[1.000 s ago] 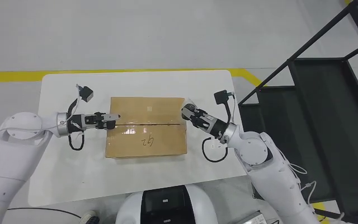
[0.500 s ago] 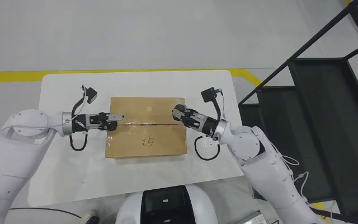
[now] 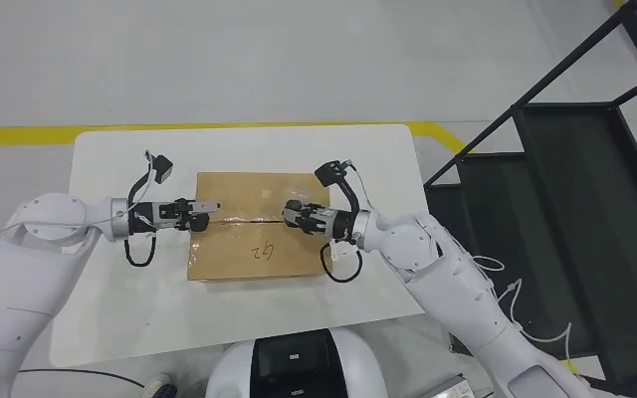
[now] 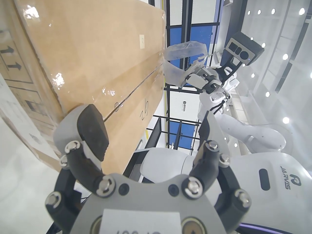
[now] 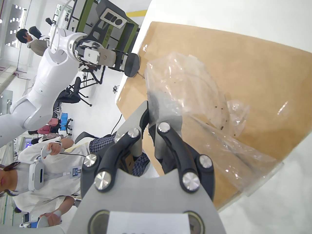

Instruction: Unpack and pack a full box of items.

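We're looking at the left arm first. It lies low across the white table from the left side, forearm about level, wrist pointing at the left end of the cardboard box. The left gripper is spread wide and carries nothing. In its own wrist view, one dark pad sits against the box's top edge, right where the centre seam ends. The other finger stands clear, off to the side.

Over to the right arm. Its elbow is bent, and the forearm comes in from the right side and crosses over the lid. The right gripper hangs above the seam near the middle of the box. Its fingers are pinched tight on a strip of clear tape, which is crumpled and curling up off the cardboard. From the grip the strip trails back along the lid toward the box's right end. The left wrist view shows the tape looping in the air above the far half of the seam.

The box itself sits mid-table, flaps down, with a handwritten mark on the lid.
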`<state>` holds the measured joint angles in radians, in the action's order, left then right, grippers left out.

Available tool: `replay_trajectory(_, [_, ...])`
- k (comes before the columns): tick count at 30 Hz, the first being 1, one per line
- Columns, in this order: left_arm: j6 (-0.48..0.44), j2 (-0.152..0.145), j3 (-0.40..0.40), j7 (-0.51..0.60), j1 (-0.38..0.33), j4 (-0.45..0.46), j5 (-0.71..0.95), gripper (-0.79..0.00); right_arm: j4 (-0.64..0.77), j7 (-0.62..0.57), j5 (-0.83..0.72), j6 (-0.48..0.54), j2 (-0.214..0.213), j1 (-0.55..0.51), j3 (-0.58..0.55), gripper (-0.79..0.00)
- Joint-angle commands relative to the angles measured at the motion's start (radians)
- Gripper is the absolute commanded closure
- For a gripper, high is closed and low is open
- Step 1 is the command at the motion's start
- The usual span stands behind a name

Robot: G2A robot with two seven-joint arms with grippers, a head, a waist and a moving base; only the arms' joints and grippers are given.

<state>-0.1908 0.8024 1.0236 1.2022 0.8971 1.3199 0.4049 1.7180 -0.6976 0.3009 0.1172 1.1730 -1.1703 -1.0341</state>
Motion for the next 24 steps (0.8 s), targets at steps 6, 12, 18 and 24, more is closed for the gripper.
replay_trajectory(6, [-0.010,0.004,0.009,-0.005,0.007,-0.006,0.008,-0.785,-0.062,-0.028,0.000,-0.020,0.021,0.076,0.081,0.000])
replay_trajectory(12, [-0.011,0.006,0.018,-0.003,0.013,-0.006,0.008,-0.785,-0.129,-0.033,-0.007,-0.038,0.044,0.143,0.149,0.000])
replay_trajectory(18, [-0.011,0.009,0.025,0.000,0.017,-0.006,0.005,-0.785,-0.179,-0.032,-0.018,-0.051,0.061,0.182,0.184,0.000])
replay_trajectory(24, [-0.012,0.011,0.032,0.004,0.022,-0.005,0.003,-0.785,-0.200,-0.040,-0.017,-0.059,0.072,0.202,0.208,0.000])
